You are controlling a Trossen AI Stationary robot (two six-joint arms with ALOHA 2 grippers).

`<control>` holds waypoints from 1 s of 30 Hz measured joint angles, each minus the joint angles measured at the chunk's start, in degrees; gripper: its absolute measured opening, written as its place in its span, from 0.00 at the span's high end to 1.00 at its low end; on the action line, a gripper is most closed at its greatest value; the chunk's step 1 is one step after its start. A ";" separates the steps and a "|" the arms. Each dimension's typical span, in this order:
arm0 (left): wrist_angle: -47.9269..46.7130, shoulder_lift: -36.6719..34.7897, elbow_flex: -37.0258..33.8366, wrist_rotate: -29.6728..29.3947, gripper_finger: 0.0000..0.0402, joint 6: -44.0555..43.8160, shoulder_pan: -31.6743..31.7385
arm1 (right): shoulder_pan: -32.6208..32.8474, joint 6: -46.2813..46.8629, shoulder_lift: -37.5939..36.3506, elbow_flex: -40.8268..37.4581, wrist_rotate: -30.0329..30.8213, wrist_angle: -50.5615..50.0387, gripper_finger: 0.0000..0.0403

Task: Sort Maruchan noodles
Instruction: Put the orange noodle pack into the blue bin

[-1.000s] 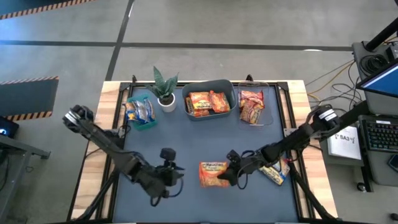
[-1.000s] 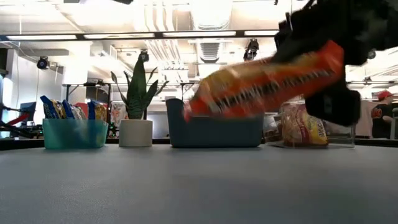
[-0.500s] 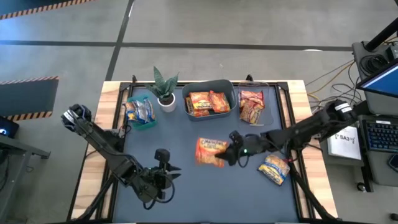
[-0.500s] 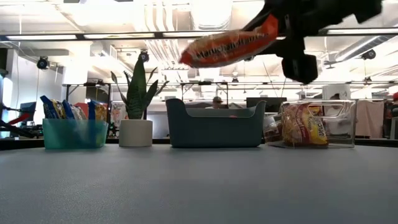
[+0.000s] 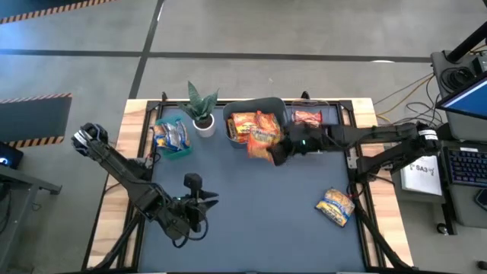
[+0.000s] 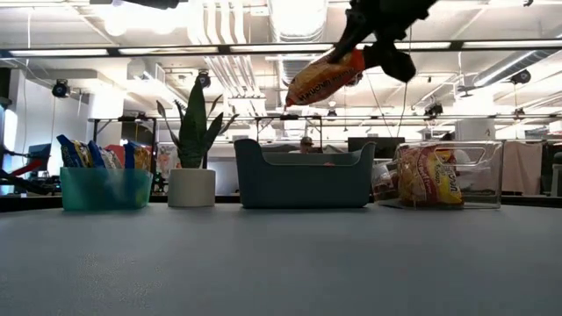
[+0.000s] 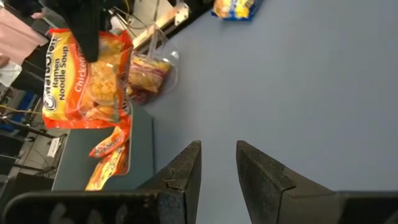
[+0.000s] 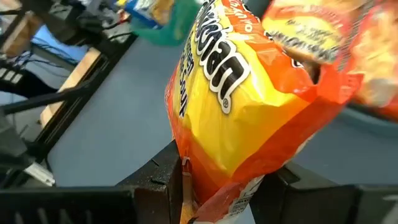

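My right gripper [image 5: 278, 151] is shut on an orange-yellow Maruchan packet [image 5: 262, 143], held in the air over the near rim of the dark grey bin [image 5: 275, 106]. That bin holds more orange packets [image 5: 245, 124]. Red-and-white packets [image 5: 307, 128] lie in the clear bin, and blue ones [image 5: 170, 135] stand in the teal bin. One silver-blue-yellow packet [image 5: 335, 205] lies flat on the table near its right edge. My left gripper [image 5: 207, 199] hovers open over the table's near left part, touching nothing. My right gripper pinches the orange packet between its two fingers [image 8: 157, 180] at one end [image 8: 217, 186]. It comes from the table's right side. The packet is lifted clear and sticks out beyond the fingers, tilted, with its free end [image 6: 297, 95] lower.
A potted green plant [image 5: 202, 111] stands between the teal bin [image 5: 179, 152] and the dark grey bin at the far edge. The clear bin [image 5: 329, 114] sits at the far right. The table's middle [image 5: 251, 205] is bare dark mat.
My right gripper has carried the orange packet up and toward the table's far edge, from the near middle of the table to above the dark grey bin. It has stayed shut on the packet throughout. My left gripper has drawn back a little toward the table's left.
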 joint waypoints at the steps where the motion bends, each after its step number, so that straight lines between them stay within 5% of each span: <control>1: 0.88 -1.14 -0.92 0.00 0.79 0.48 0.25 | -1.60 -0.80 0.37 1.47 -0.93 -1.68 0.69; 13: 20.75 -20.49 -19.30 -1.64 0.79 9.27 2.03 | -17.77 -8.65 13.72 16.54 -17.86 -6.63 0.69; 20: 21.19 -26.90 -21.75 -1.43 0.79 7.83 2.01 | -21.52 -13.45 24.83 24.09 -20.28 -9.00 0.69; 30: 21.23 -27.10 -23.19 -1.32 0.79 8.17 2.01 | -23.24 -14.94 33.53 30.75 -21.75 -10.01 0.69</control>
